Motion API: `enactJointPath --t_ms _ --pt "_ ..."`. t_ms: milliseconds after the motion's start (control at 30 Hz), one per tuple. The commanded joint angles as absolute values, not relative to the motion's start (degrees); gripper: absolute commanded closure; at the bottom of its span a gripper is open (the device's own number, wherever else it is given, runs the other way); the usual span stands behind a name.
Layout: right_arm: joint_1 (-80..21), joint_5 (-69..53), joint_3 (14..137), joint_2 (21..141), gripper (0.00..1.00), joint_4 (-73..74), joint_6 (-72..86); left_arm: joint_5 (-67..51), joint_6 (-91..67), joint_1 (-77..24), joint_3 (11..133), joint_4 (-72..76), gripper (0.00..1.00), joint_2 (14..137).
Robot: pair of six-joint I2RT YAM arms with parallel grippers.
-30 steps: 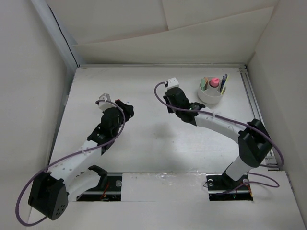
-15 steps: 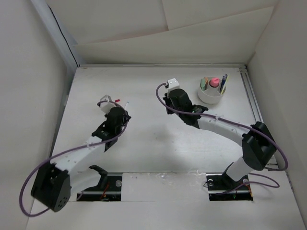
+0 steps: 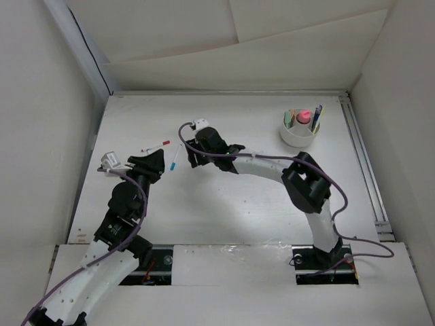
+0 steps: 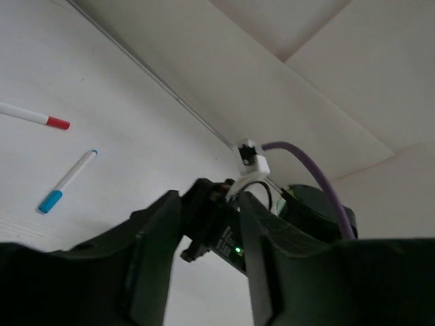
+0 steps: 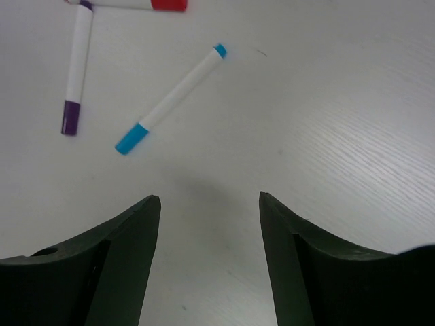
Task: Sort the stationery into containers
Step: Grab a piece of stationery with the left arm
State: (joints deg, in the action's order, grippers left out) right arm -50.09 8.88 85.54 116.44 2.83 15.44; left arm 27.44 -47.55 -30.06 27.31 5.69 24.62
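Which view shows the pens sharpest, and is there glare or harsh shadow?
Right wrist view: the blue-capped pen is crisp; the fingers of the right end effector are dark silhouettes, with a soft shadow on the table. Left wrist view: the red-tipped pen is small but clear. Top view: even light, no glare.

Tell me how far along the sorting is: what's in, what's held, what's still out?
Done: a pink-capped item and several pens stand in the white cup. In hand: nothing; the right pincer hangs open near the blue-capped pen, and the left pincer is open and empty. Left: the blue-capped pen, a purple-capped marker and a red-tipped pen lie loose on the table.
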Motion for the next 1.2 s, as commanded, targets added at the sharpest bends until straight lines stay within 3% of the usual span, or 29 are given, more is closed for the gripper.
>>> enactJointPath --t_ms 0,133,300,700,933,1133,1167 --pt "-52.03 8.87 96.13 123.54 0.34 3.5 20.29 26.03 -46.41 -30.41 25.93 5.96 0.6 21.98" --pt "-54.93 14.92 108.08 131.82 0.33 9.11 20.83 22.59 -45.26 -30.41 24.52 6.59 0.54 20.66" --pt "-56.16 19.77 123.36 140.09 0.33 16.86 21.53 20.75 -44.56 -30.41 23.38 7.12 0.54 17.33" --pt "-55.63 23.91 133.15 147.13 0.38 22.32 23.99 17.58 -45.09 -30.41 20.93 8.88 0.55 12.48" --pt "-48.53 21.19 109.1 128.37 0.4 11.1 24.61 21.27 -46.4 -30.41 20.39 6.86 0.57 16.87" --pt "-39.82 16.18 94.34 115.15 0.45 9.23 18.91 22.59 -47.11 -30.41 23.02 7.47 0.42 30.91" --pt "-39.21 16.17 92.83 112.0 0.53 8.71 17.33 22.59 -47.11 -30.41 23.81 7.47 0.41 33.63"
